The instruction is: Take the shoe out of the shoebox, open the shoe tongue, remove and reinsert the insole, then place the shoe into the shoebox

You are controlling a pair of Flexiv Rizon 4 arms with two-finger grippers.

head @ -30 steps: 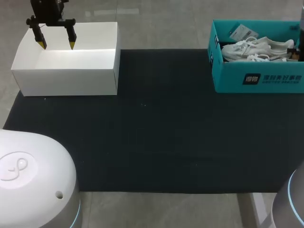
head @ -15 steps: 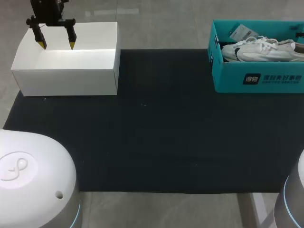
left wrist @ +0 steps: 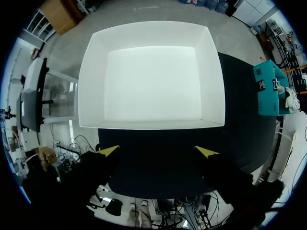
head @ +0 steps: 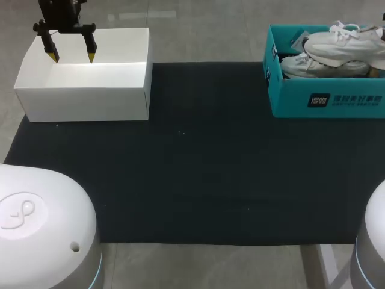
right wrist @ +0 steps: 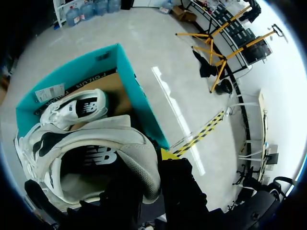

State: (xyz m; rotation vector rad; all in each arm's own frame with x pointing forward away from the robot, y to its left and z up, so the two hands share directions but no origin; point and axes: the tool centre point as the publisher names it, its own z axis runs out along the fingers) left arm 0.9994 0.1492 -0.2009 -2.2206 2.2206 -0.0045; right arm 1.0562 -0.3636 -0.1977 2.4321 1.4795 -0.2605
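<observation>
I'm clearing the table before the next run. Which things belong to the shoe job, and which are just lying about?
Job: lifted shoe, in the right gripper; teal shoebox.
Lying about: second shoe in the shoebox; white box under the open left gripper; black mat.

The left gripper (head: 72, 58) is black: a boxy body, a crossbar and two slim dark fingers (head: 89, 43) ending in bright yellow points. Of the right gripper (right wrist: 156, 160), one thick matte-black finger (right wrist: 180, 187) shows, capped by a yellow wedge. At the tabletop's near left corner, the left arm housing (head: 36, 229) is a smooth white dome with an embossed looping emblem, a small round hole and a pale blue ring. The right arm housing (head: 374, 241), at the near right corner, is white with a similar blue ring.
</observation>
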